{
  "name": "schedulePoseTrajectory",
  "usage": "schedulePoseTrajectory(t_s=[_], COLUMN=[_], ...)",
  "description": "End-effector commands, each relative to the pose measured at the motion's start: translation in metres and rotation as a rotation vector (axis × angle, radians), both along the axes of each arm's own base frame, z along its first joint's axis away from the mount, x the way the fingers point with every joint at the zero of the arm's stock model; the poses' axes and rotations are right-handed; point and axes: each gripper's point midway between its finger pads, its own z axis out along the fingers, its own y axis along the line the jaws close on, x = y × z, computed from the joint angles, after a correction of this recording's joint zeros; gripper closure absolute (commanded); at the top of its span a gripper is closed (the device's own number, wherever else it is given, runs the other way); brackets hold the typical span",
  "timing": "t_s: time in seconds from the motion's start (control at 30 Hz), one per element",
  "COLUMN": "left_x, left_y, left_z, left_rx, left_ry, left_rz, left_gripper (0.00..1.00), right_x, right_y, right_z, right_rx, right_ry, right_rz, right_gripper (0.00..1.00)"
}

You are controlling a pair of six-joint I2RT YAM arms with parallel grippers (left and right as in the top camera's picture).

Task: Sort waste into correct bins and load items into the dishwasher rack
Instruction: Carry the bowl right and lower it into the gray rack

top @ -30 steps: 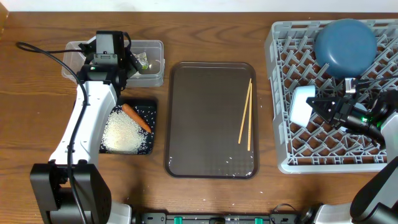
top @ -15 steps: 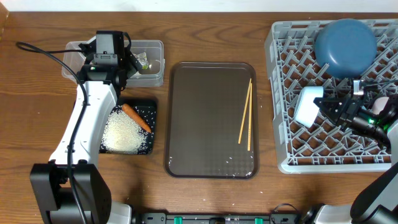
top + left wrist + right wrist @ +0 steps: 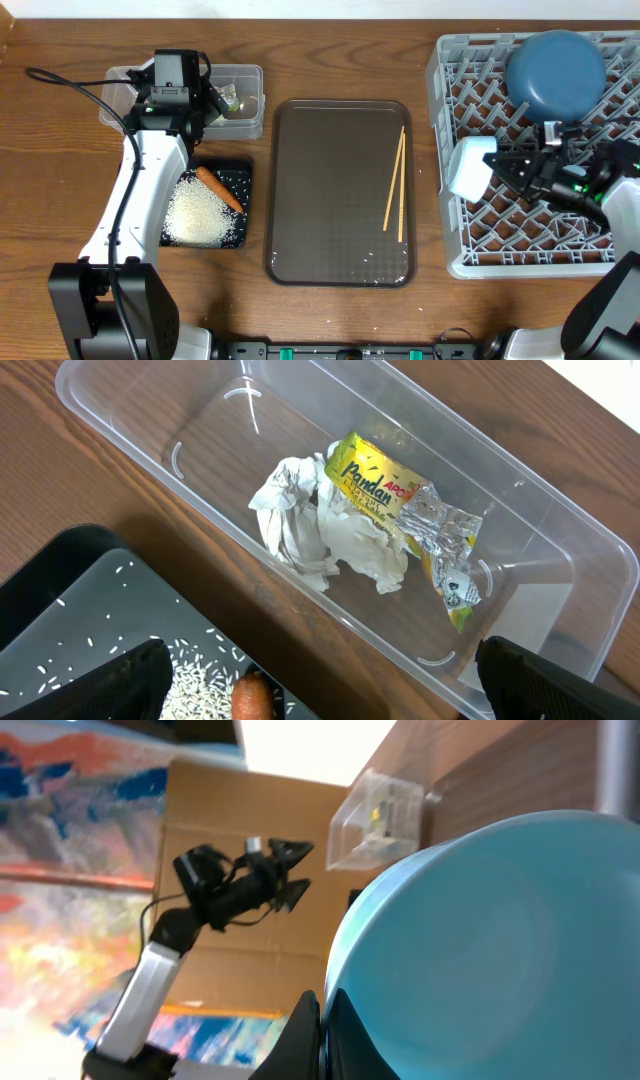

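Right claw (image 3: pixel 497 166) pinches the light-blue bowl (image 3: pixel 468 170), probably by its rim; left claw (image 3: pixel 335 682) released, fingertips (image 3: pixel 108 685) cropped.

Left end effector (image 3: pixel 178 106) hangs spread wide, while right end effector (image 3: pixel 500 166) appears pinched shut, reaching leftward.

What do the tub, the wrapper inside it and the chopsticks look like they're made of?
Tub: clear, glossy plastic, seemingly; the table shows through.
Wrapper: printed film with a silvery foil-like lining, crinkled.
Chopsticks: probably bare wood, pale tan and matte.
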Motion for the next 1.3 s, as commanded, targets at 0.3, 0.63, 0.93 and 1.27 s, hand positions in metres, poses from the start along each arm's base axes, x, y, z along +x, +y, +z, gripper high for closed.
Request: schedulePoseTrajectory(t_s=[0.3, 0.63, 0.93, 1.27], left_x=[0.0, 0.0, 0.0, 0.0], left_y=[0.001, 0.001, 0.001, 0.001], left_z=[-0.004, -0.004, -0.004, -0.004], left_rx=[0.007, 0.007, 0.007, 0.007], left_ry=[0.011, 0.011, 0.011, 0.011], left_rz=[-0.001, -0.002, -0.001, -0.001], left_gripper=[0.01, 0.01, 0.01, 0.01], right_x=[-0.007, -0.01, -0.012, -0.008], right_y=[0.003, -0.027, -0.035, -0.053], right_z=[-0.032, -0.049, -0.05, -0.059], right_rx=[-0.142, -0.216, -0.216, -0.342], right_ry=[0.113, 0.182, 0.204, 0.293], right_rz=[0.024, -0.057, -0.082, -0.122], right_gripper=[0.99, 0.99, 0.99, 0.8])
